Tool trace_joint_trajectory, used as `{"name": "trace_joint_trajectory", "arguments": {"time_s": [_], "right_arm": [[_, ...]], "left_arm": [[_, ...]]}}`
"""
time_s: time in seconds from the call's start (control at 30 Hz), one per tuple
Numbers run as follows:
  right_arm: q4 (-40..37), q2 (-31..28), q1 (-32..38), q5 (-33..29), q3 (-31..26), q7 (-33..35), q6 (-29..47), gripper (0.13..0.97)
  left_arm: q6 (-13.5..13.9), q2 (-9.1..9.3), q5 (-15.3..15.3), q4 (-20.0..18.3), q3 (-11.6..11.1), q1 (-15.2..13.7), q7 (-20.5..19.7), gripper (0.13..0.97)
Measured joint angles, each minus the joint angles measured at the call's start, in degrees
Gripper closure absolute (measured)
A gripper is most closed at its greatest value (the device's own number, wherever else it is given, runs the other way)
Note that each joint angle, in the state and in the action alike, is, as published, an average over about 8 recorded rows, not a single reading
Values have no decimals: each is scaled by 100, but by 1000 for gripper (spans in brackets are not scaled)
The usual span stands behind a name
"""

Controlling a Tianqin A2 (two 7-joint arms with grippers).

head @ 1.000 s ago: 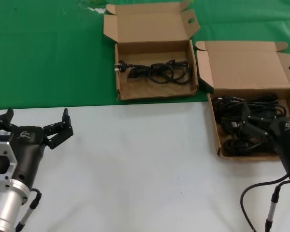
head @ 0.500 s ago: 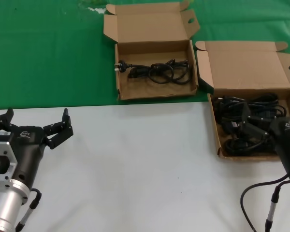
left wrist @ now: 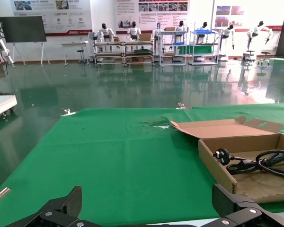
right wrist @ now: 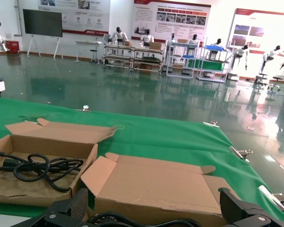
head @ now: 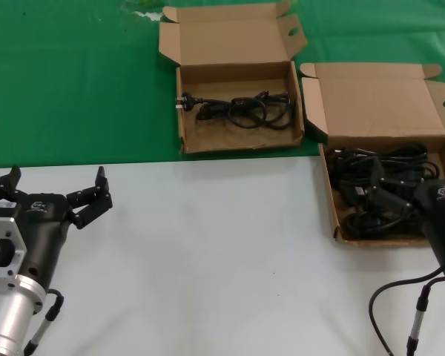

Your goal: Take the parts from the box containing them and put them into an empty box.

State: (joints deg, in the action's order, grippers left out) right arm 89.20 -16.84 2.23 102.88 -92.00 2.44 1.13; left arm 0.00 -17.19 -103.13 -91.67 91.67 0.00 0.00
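A brown cardboard box (head: pixel 332 200) at the right, lid open, is full of black cables (head: pixel 371 167). My right gripper (head: pixel 423 182) hangs over this box, open and empty. In the right wrist view its fingers spread wide (right wrist: pixel 154 208), with cables (right wrist: pixel 132 220) just below and the box's lid (right wrist: pixel 156 187) ahead. A second brown box (head: pixel 237 144) farther back in the middle holds one black power cable (head: pixel 241 111); it also shows in the left wrist view (left wrist: pixel 217 161). My left gripper (head: pixel 55 185) waits open and empty at the near left (left wrist: pixel 146 203).
The near part of the table is white (head: pixel 208 245); a green cloth (head: pixel 74 89) covers the far part. The far box sits on the green cloth, and the right box straddles the border. Both lids stand open toward the back.
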Motion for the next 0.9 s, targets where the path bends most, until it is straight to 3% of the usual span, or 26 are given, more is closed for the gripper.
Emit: {"name": "trace_joint_trajectory", "arguments": {"time_s": [0.9], "right_arm": [[0,0,0,0,0,0,0,129]], "left_arm": [[0,0,0,0,0,0,0,132]]}}
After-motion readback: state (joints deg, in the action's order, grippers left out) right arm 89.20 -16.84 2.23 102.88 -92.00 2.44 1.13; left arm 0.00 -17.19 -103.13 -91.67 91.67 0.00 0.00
